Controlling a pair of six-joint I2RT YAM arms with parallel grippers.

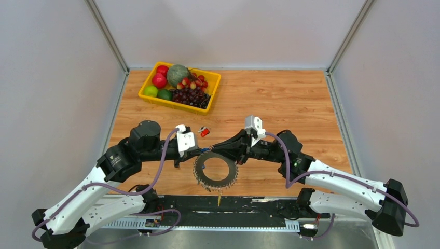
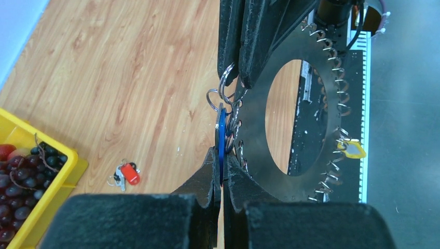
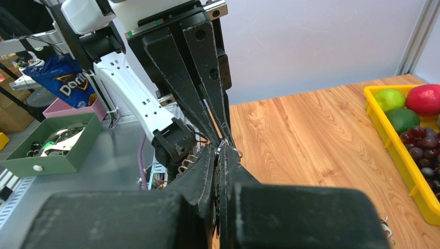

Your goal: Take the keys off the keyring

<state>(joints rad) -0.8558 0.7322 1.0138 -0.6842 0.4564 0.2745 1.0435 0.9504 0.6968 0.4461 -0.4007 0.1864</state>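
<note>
The keyring (image 1: 215, 171) is a wide flat grey disc with a big hole, its edge strung with several small wire rings; it hangs tilted between both grippers over the near table. In the left wrist view the keyring (image 2: 327, 140) shows at a slant to the right. My left gripper (image 2: 221, 155) (image 1: 200, 151) is shut on a blue key (image 2: 221, 129). My right gripper (image 3: 222, 148) (image 1: 214, 150) is shut on a small silver split ring (image 2: 227, 79) just above that key. A yellow key (image 2: 352, 150) hangs at the disc's near rim. A red key (image 1: 205, 132) (image 2: 128, 174) lies loose on the wood.
A yellow fruit tray (image 1: 171, 105) (image 3: 394, 145) with grapes, apples and limes stands at the back left. A black strip (image 1: 249, 205) runs along the table's near edge. Beyond the table sit a green box (image 3: 52, 150) and a chips bag (image 3: 62, 78).
</note>
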